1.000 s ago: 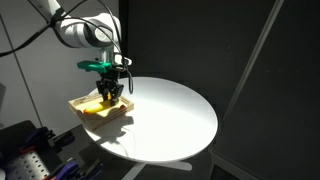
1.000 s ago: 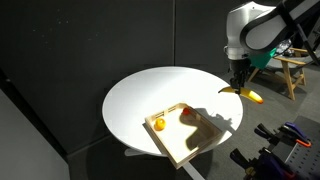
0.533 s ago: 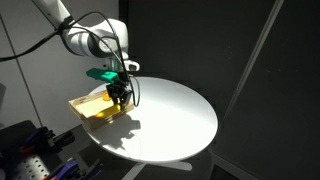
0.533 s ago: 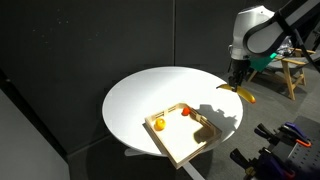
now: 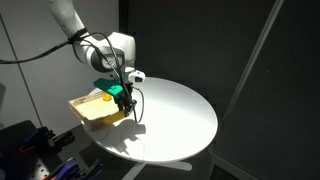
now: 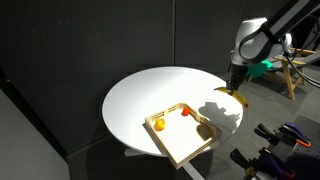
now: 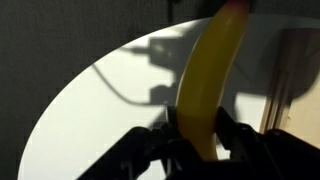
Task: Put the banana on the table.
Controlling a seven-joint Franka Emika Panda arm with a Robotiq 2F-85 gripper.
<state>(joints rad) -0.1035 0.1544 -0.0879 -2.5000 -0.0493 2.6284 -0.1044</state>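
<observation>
One banana (image 7: 212, 75) hangs pinched in the claw (image 7: 198, 138) above the table (image 7: 95, 115).

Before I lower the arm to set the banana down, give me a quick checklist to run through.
1. Banana gripped between the jaws: ok.
2. Banana lifted out of the tray: ok.
3. Bare table beneath the banana: ok.
4. Orange fruit and red fruit out of the way, inside the tray: ok.
5. Banana resting on the table: not ok, it hangs above.
6. Height left to the table: cannot tell.
</observation>
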